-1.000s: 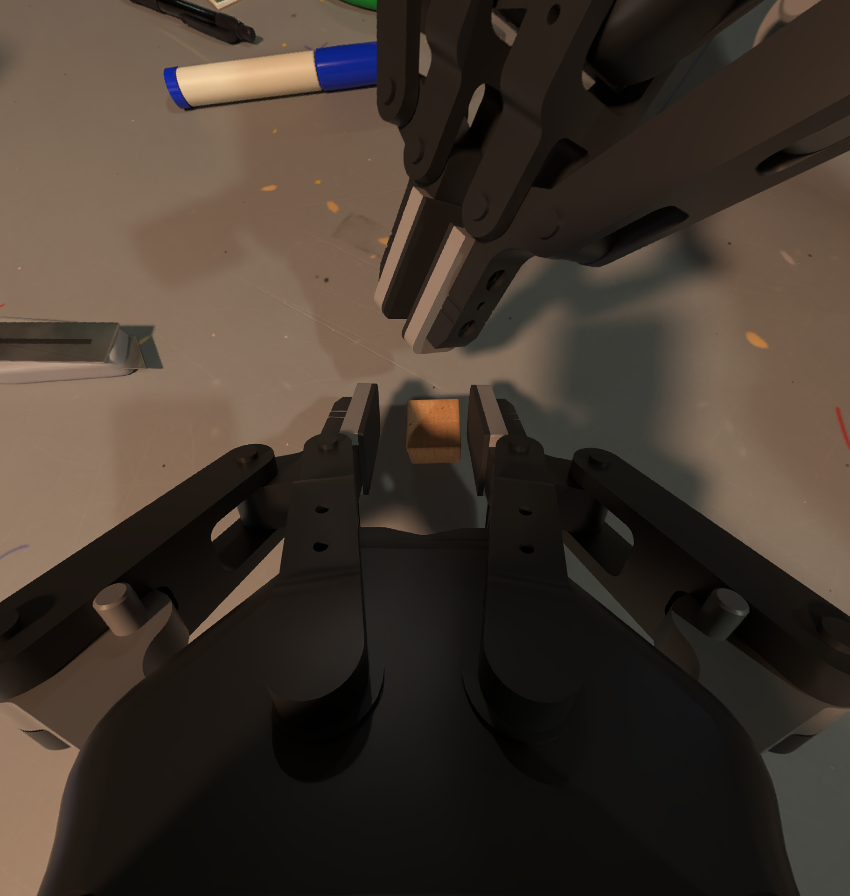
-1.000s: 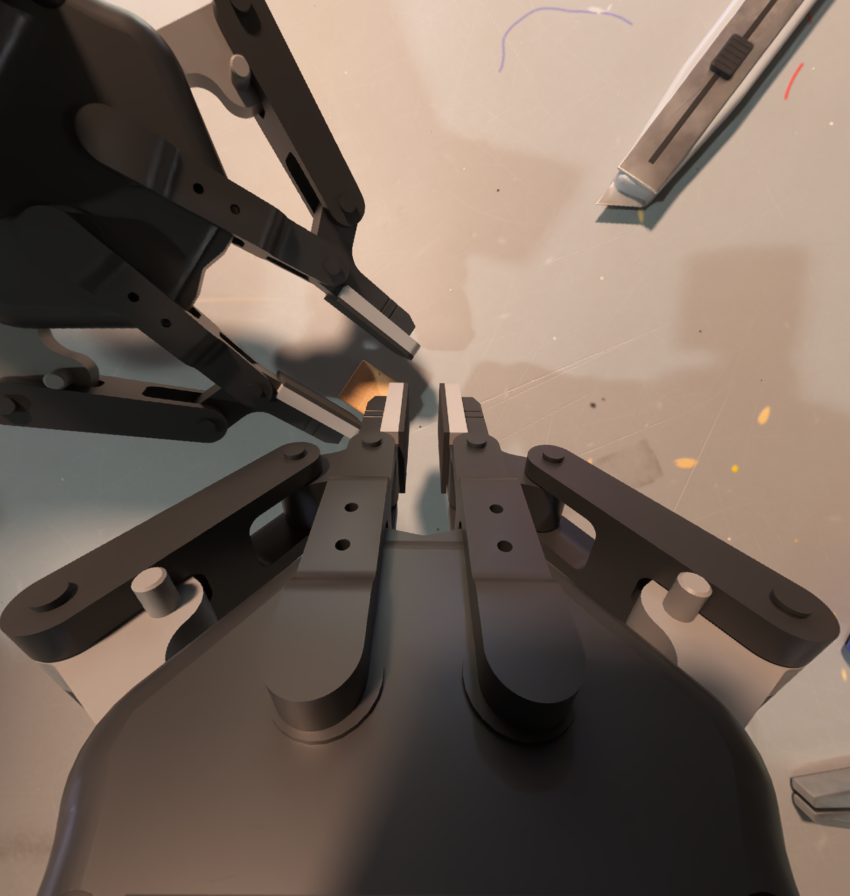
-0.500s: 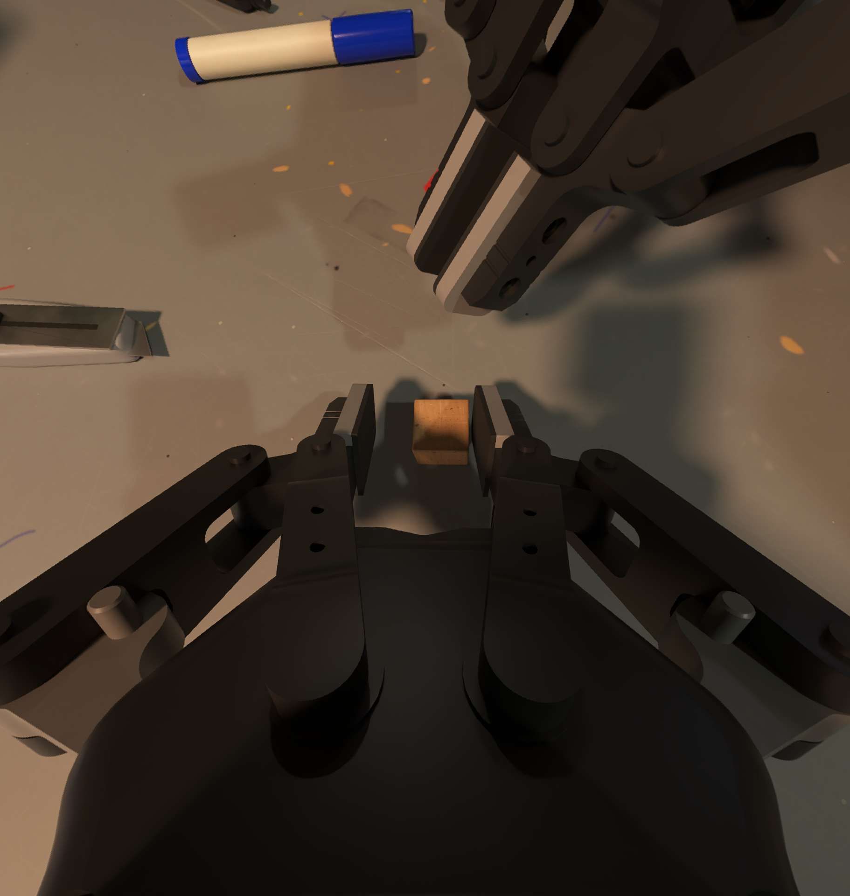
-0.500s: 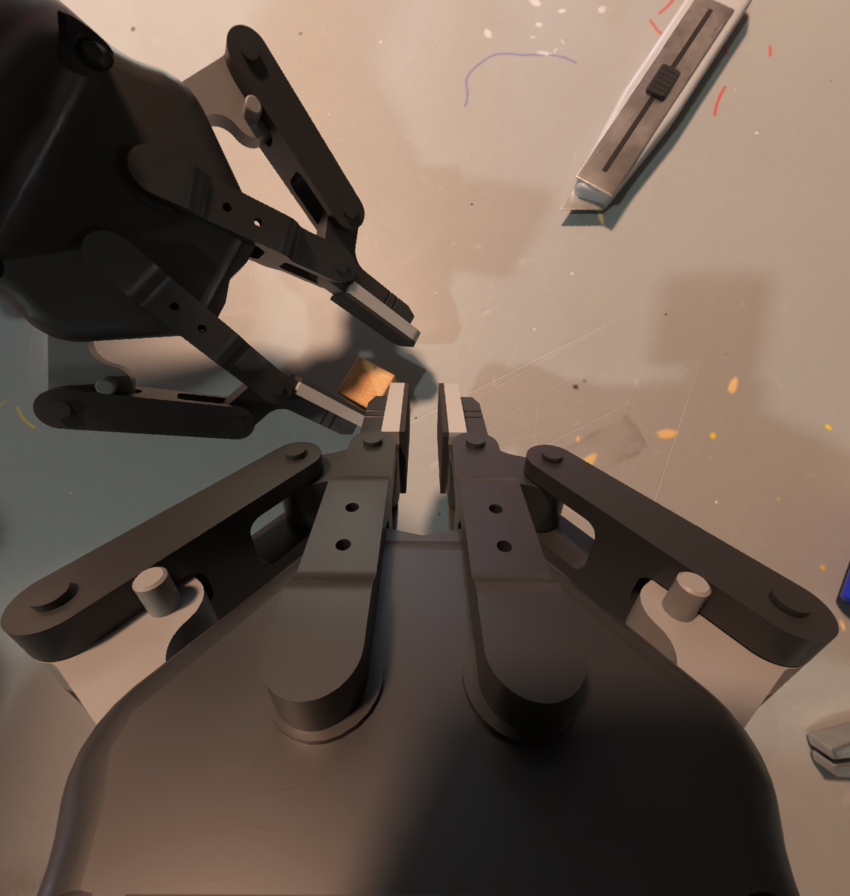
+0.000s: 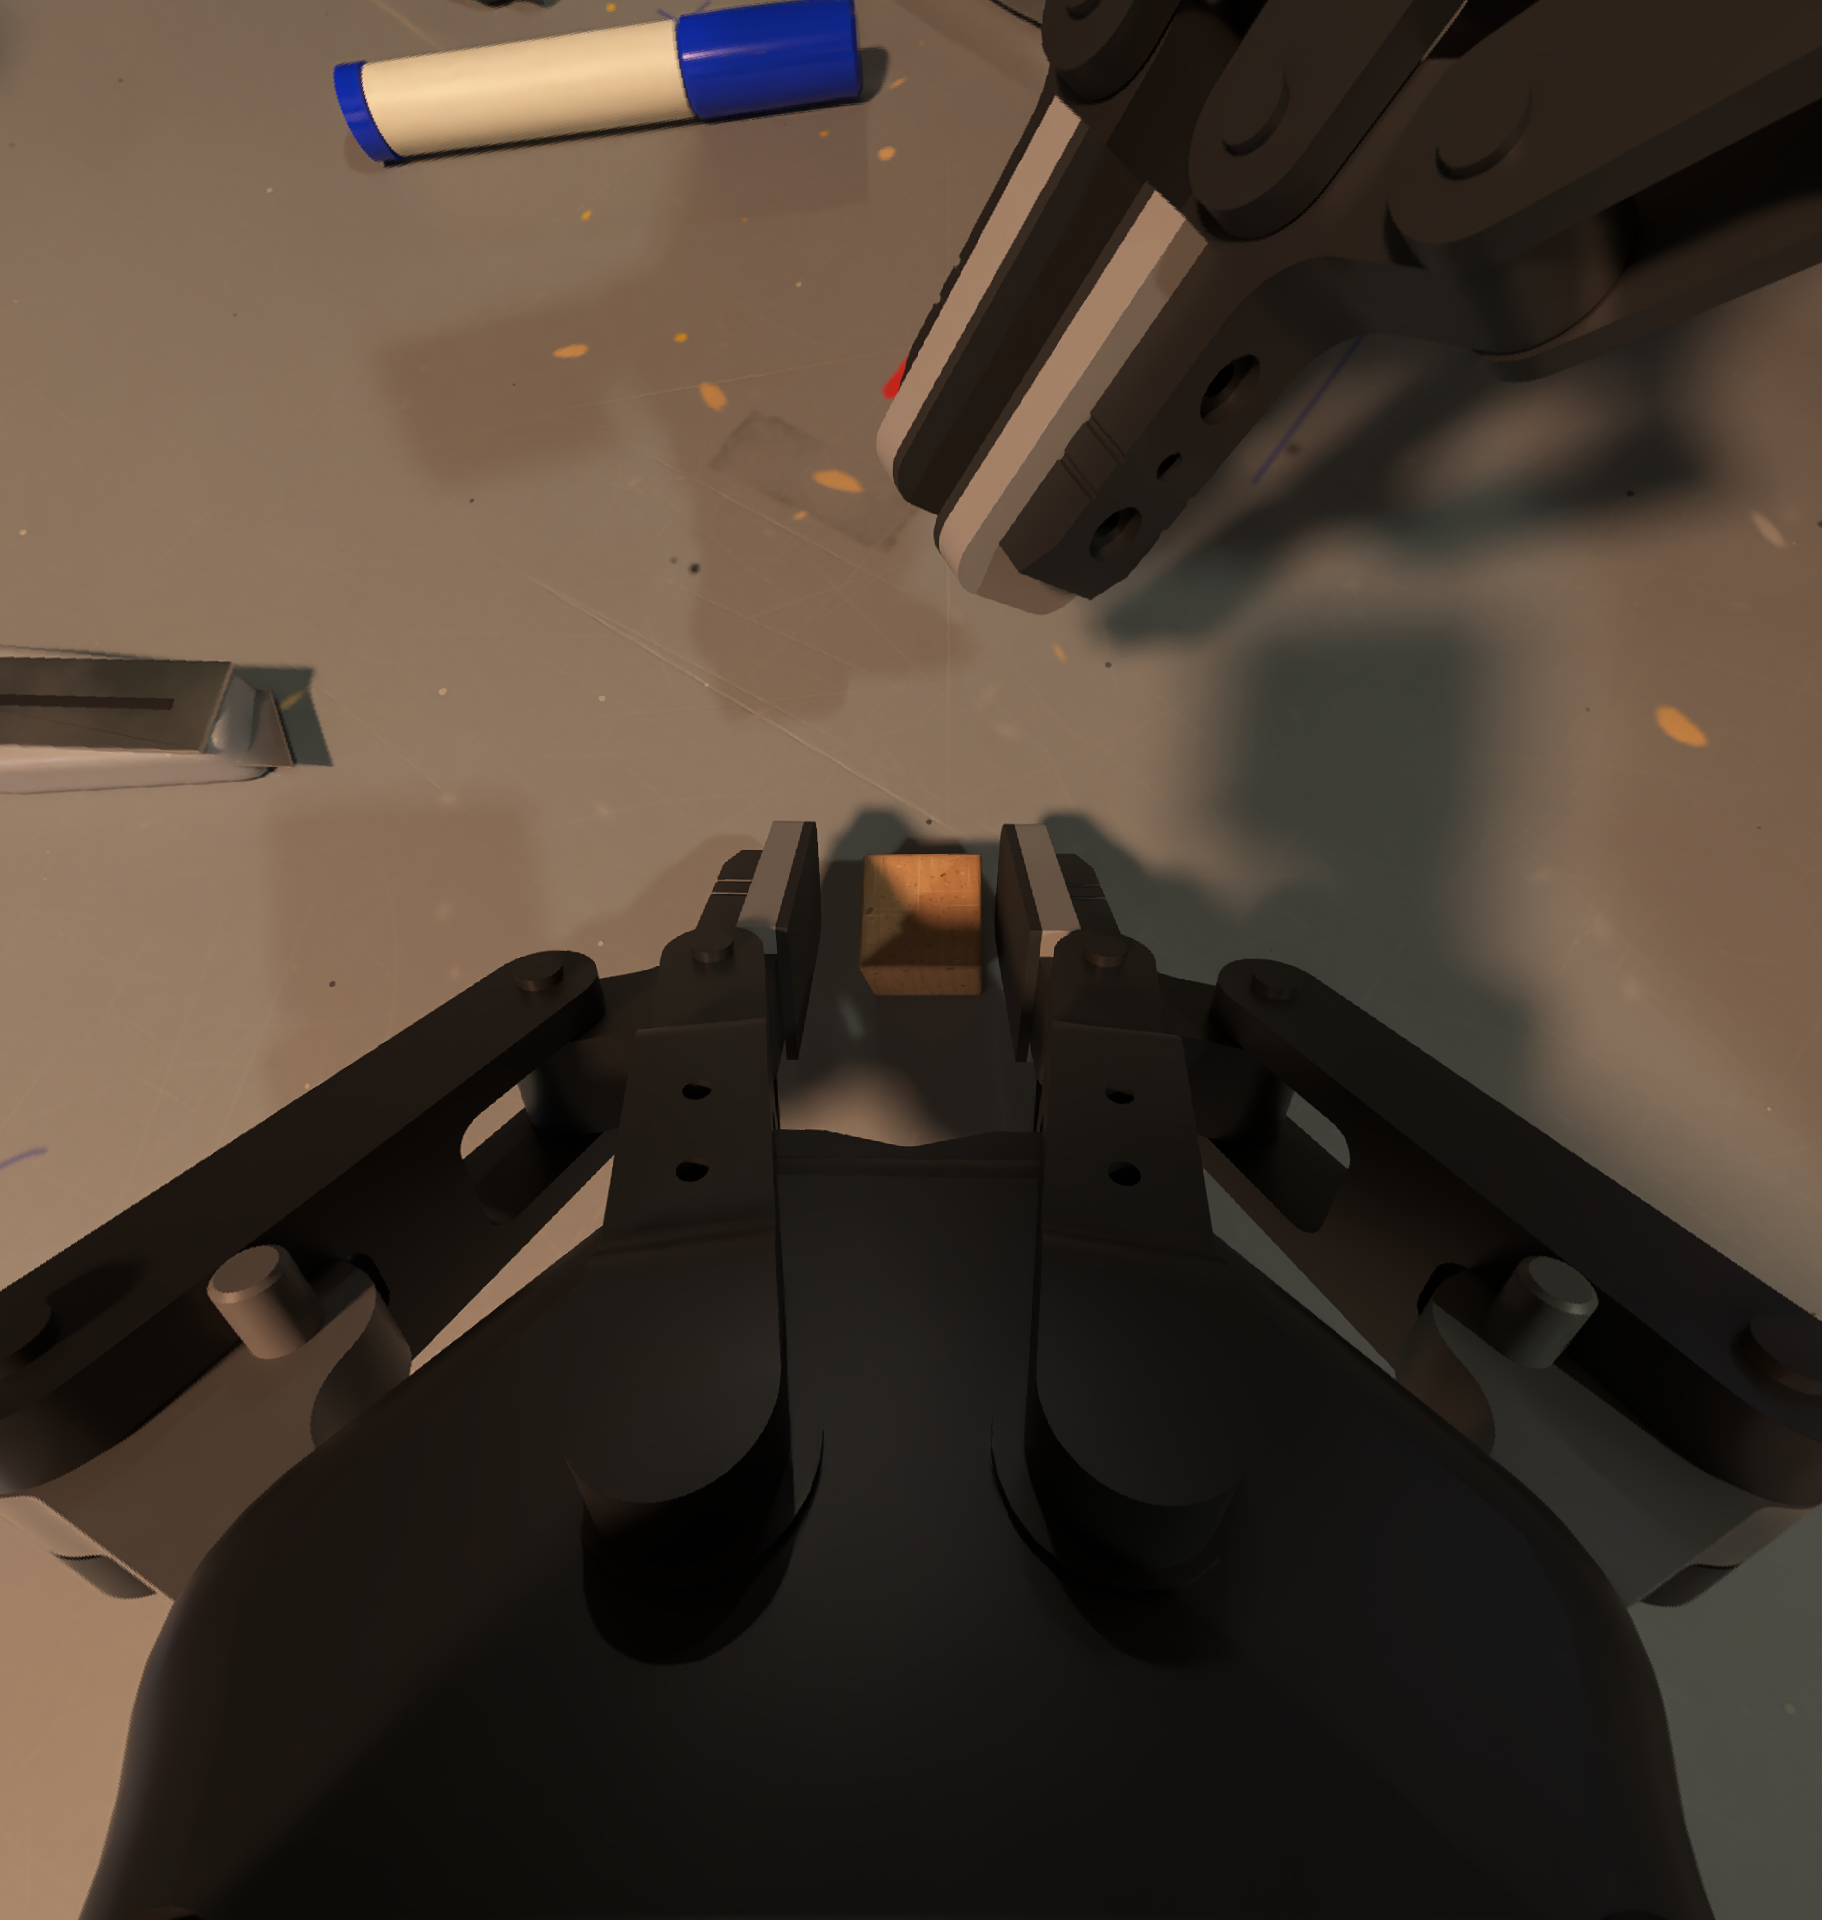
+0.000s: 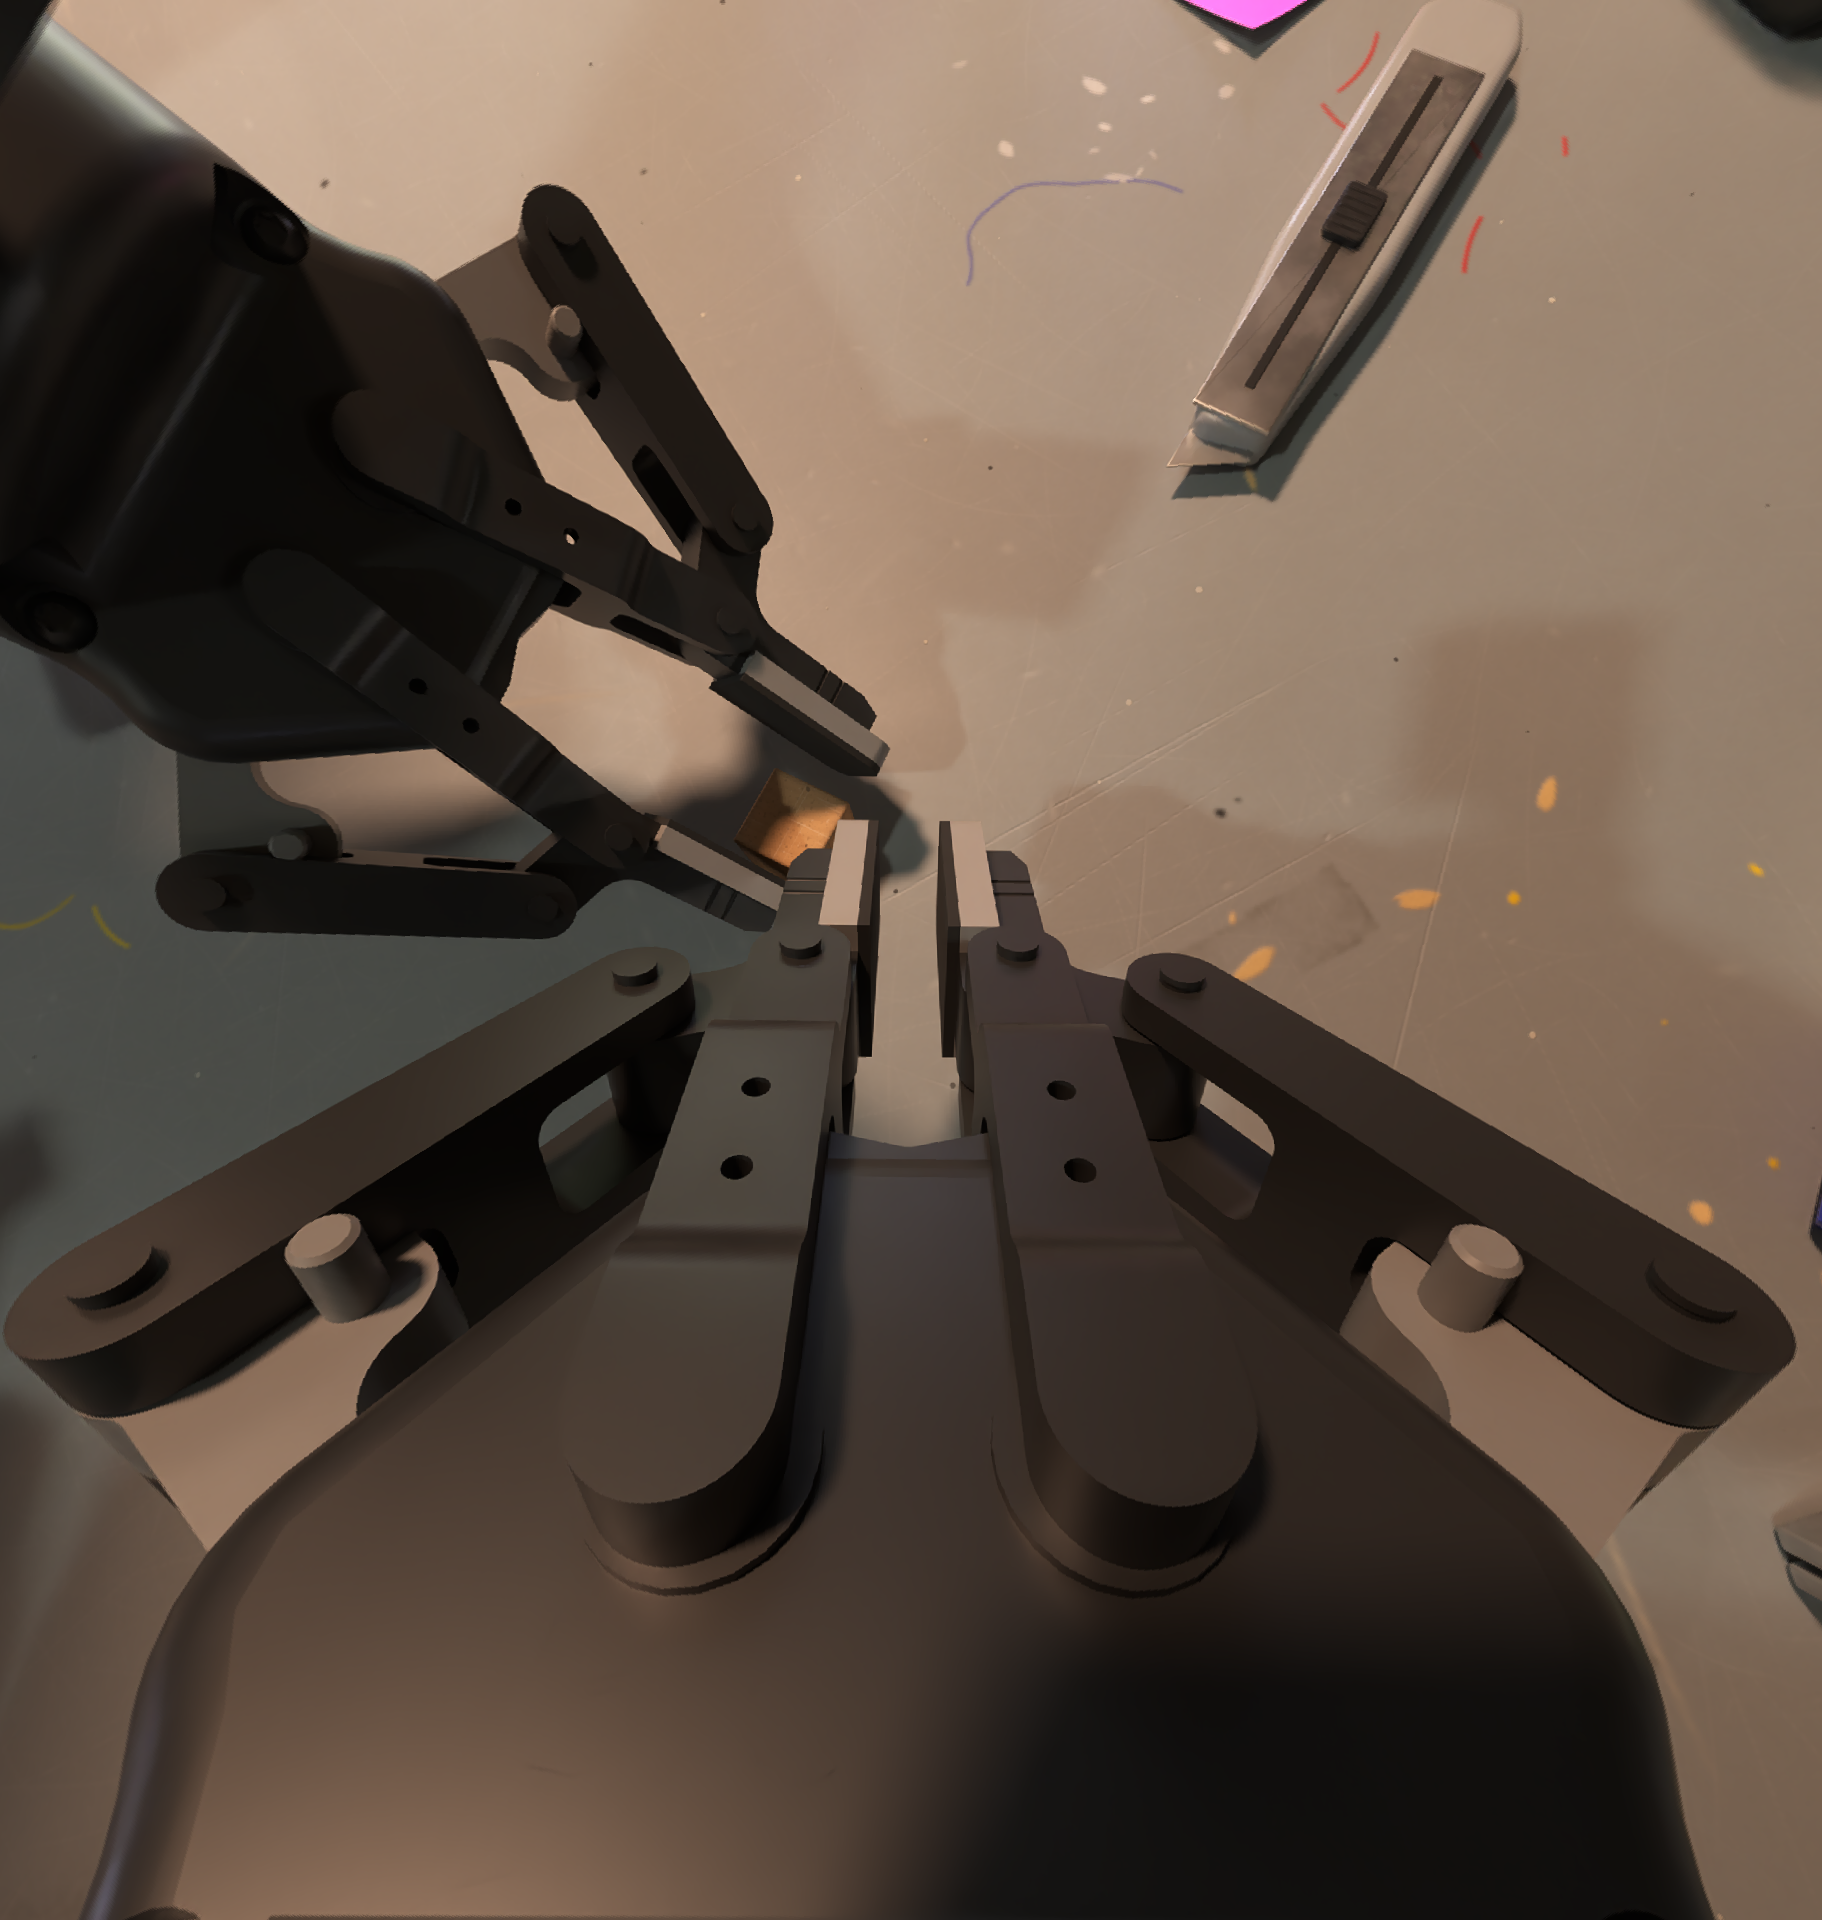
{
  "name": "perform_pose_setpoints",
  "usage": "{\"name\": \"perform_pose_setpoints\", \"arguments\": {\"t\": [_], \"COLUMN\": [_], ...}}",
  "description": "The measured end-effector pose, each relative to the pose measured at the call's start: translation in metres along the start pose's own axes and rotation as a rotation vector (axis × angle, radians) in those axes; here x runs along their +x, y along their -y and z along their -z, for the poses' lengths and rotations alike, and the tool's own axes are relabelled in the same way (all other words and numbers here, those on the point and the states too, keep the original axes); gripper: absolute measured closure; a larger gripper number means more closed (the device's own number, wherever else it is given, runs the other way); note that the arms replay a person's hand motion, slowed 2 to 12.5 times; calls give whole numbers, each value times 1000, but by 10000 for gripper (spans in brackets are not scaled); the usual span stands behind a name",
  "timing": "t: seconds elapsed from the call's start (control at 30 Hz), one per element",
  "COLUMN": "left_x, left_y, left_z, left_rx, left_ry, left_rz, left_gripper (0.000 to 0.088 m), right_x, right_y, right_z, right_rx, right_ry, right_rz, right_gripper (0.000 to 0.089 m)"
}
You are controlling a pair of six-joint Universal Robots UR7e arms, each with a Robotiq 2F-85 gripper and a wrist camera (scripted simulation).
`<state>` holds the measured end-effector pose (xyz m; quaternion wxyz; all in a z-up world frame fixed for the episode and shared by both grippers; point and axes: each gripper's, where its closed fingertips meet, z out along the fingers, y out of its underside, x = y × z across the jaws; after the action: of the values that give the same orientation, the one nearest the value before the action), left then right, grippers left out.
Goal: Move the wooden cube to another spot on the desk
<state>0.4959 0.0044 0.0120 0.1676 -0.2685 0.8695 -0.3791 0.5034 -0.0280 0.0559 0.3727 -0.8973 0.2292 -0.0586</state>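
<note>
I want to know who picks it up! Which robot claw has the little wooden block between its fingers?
The left gripper: the wooden cube sits between its open fingers. The right gripper is nearly closed and empty.

- No text, label, brand, number or sign can be read in either view.
- The marker [image 5: 595,88] with blue cap and cream barrel, at the upper left of the left wrist view, shows a plain barrel with no print.
- The utility knife [image 6: 1348,249], at the upper right of the right wrist view, has a grey slider strip and no lettering that can be made out.
- The tabletop [image 5: 263,416] bears only loose red, blue and yellow scribbles and orange flecks; none forms a letter or digit.
- The pink sheet [image 6: 1239,8] at the top edge of the right wrist view shows a blank corner.
</note>
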Motion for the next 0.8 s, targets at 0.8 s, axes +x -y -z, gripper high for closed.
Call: {"name": "perform_pose_setpoints", "arguments": {"t": [0.8], "left_x": [2], "left_y": [-3], "left_z": [-3], "left_rx": [-25], "left_ry": [-6], "left_rz": [-14], "left_gripper": [670], "right_x": [-2], "right_y": [-4], "right_z": [-8], "right_rx": [4], "right_ry": [34], "right_rz": [-14], "right_gripper": [793]}}
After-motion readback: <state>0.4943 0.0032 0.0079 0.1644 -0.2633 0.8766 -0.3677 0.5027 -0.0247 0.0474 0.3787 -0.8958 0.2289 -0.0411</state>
